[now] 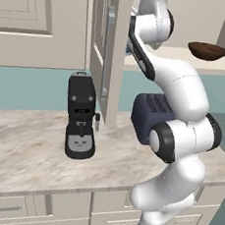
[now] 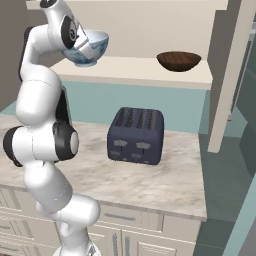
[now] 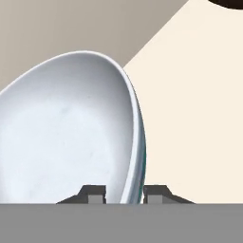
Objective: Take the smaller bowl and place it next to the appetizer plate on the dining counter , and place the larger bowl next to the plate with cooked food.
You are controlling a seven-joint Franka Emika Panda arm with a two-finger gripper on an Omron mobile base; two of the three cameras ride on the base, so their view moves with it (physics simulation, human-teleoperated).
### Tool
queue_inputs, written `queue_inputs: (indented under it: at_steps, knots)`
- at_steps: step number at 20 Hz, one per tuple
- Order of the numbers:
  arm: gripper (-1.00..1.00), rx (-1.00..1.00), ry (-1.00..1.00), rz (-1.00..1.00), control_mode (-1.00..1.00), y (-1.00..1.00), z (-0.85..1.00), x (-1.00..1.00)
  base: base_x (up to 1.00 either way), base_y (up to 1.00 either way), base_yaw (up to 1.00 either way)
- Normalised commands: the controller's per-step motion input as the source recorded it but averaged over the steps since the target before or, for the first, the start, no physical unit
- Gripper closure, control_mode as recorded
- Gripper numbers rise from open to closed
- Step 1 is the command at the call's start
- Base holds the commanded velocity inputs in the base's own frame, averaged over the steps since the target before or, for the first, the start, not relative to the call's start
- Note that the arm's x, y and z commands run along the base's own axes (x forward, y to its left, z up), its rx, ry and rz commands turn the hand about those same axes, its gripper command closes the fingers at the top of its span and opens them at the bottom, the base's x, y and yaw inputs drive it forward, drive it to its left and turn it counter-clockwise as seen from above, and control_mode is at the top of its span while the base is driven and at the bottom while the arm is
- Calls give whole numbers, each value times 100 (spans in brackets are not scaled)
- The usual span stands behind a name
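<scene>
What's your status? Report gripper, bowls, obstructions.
Gripper shut on larger bowl rim, up at the shelf. Smaller bowl sits apart on same shelf. Toaster below on worktop.

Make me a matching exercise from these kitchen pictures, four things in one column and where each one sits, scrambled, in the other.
Things:
1. larger bowl
2. smaller bowl
3. toaster
4. coffee machine

Places:
A. on the marble worktop, beside the open cabinet door
B. on the cream shelf, standing free
C. on the marble worktop, below the shelf
D. rim between the fingers of the gripper

Pairs: 1-D, 2-B, 3-C, 4-A
</scene>
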Motion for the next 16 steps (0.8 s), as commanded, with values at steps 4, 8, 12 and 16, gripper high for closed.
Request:
queue_inputs:
  at_steps: [4, 8, 12, 16]
  knots:
    - [100, 0, 0, 0, -100, 0, 0, 0, 0, 0, 0]
    - [100, 0, 0, -5, -100, -4, -6, -22, 0, 0, 0]
    - [100, 3, 7, -14, -100, -41, -26, -95, 0, 0, 0]
    - [100, 4, 9, -16, -100, -57, -14, -100, 0, 0, 0]
